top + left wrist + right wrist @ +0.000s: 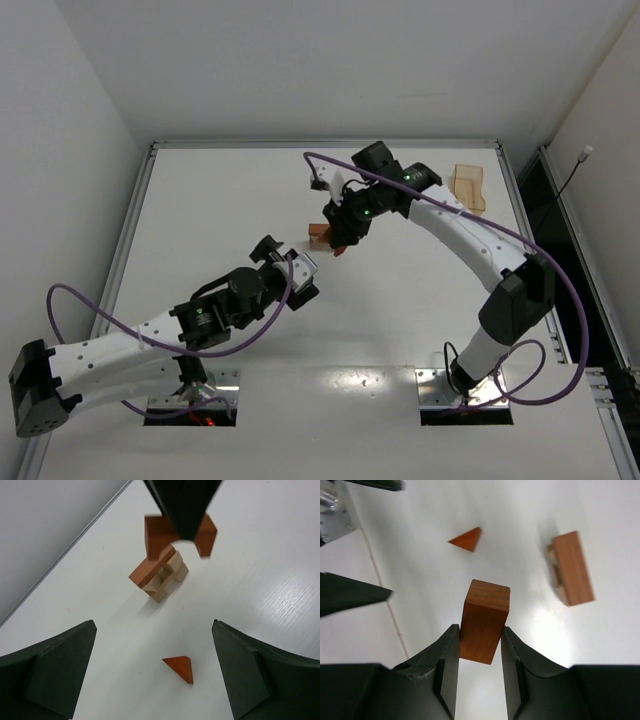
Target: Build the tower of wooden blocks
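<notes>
The wood block tower is a small stack of tan pieces with a reddish-brown bar tilted on top, standing on the white table; it also shows in the top view and the right wrist view. My right gripper is shut on a reddish-brown arch-shaped block, held in the air well above the table. A small reddish-brown triangle lies on the table between the fingers of my open left gripper, untouched. In the top view the left gripper sits just near of the right gripper.
A flat light-tan wooden tray lies at the far right of the table. The table's raised metal edge runs along the left side. The two arms' fingers are close together well above the table.
</notes>
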Controlling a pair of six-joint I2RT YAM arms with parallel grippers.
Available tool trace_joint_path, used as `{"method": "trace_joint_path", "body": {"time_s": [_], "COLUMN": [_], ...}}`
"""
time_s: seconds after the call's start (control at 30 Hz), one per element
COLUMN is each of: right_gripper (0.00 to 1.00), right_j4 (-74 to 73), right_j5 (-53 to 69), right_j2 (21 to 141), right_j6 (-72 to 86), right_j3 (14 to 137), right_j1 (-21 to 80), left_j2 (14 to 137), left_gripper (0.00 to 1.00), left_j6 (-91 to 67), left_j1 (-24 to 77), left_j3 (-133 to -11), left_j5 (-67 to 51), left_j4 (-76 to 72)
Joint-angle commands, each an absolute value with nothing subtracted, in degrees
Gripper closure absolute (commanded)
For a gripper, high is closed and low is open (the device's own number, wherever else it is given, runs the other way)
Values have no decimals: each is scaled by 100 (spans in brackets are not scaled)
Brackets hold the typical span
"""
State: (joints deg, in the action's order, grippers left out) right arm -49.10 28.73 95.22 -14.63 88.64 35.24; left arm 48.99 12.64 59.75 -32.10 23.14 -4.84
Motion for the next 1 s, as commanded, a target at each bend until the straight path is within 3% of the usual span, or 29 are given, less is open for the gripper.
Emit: {"method": "trace_joint_path", "body": {"time_s": [0.0, 0.13, 0.47, 0.77, 0.97], "right_gripper": [100, 100, 100, 100, 100], "right_j4": [-5246, -6245, -7936, -8016, -8016], "right_j5": [2786, 2786, 2330, 2021, 2074], "right_j2": [9711, 10273, 11908, 12435, 12700], "right_j6": [-2213, -3285, -5834, -6231, -6117], "right_j3": [9473, 10334, 12673, 12858, 13411], "right_j1": [3201, 2963, 2830, 2883, 2936], "left_j2": [4685, 4623, 5343, 5994, 6179], "left_gripper": [0, 0, 0, 0, 0], "left_j6": [1370, 1441, 1126, 651, 361], "left_j1": [5862, 5564, 3352, 1795, 1477], "left_j3": [-3445, -3664, -4736, -5194, -5247], "left_j5": [2154, 1908, 326, -798, -1099], "left_j4": [139, 904, 2425, 2496, 2251]}}
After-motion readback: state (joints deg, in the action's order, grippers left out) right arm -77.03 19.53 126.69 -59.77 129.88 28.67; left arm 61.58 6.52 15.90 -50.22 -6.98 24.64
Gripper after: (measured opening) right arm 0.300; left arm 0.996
